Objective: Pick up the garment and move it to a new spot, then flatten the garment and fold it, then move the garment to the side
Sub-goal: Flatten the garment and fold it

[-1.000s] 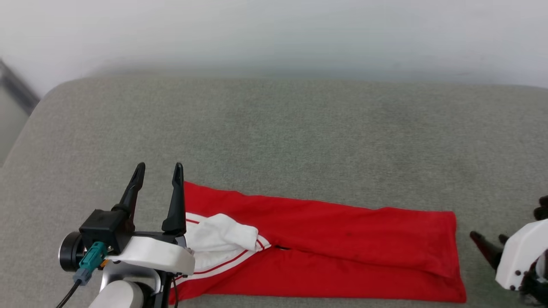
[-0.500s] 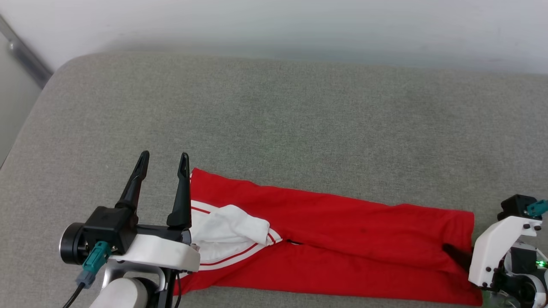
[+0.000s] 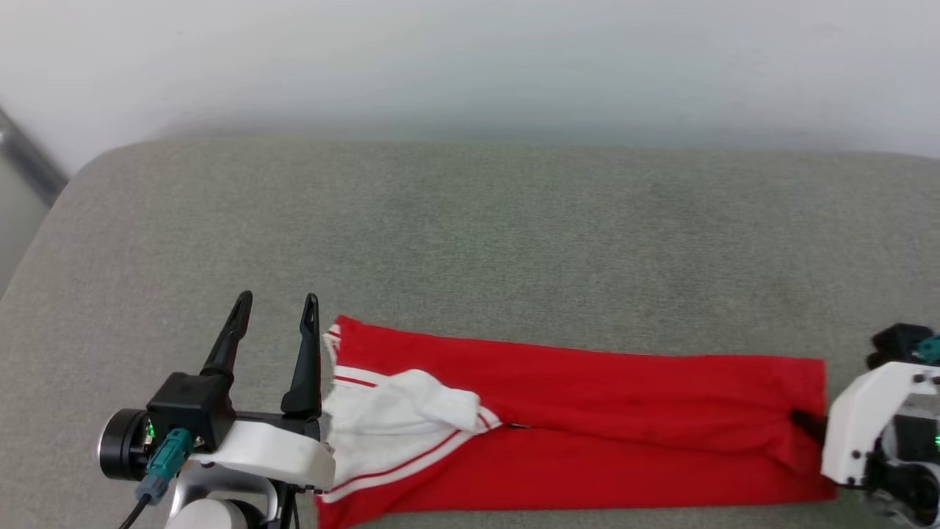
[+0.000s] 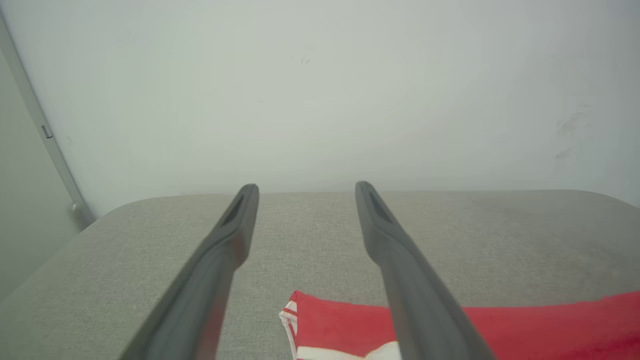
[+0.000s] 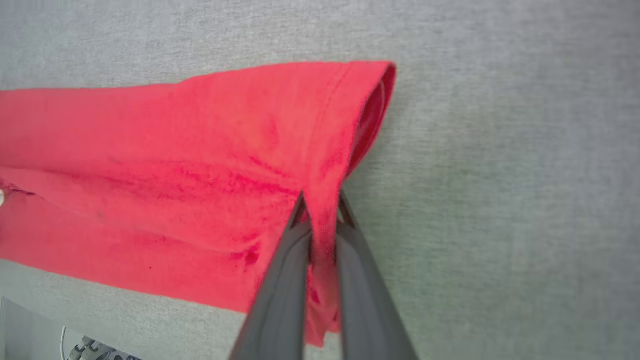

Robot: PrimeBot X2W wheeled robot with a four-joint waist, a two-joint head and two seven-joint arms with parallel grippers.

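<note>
The garment, a red jersey folded into a long strip, lies across the near part of a grey cushion, its white sleeve with red stripes bunched at the left end. My right gripper is shut on the red hem at the strip's right end; the cloth is pinched between both fingers. My left gripper stands open just left of the collar end, fingers pointing away from me and nothing between them. In the left wrist view the garment's striped corner lies below the open left gripper.
The grey cushion stretches wide behind the garment up to a pale wall. Its rounded left edge drops off near a grey metal strip.
My right gripper has moved in to the garment's right hem and shut on it. The left gripper stayed open beside the collar end. The camera shifted between frames.
</note>
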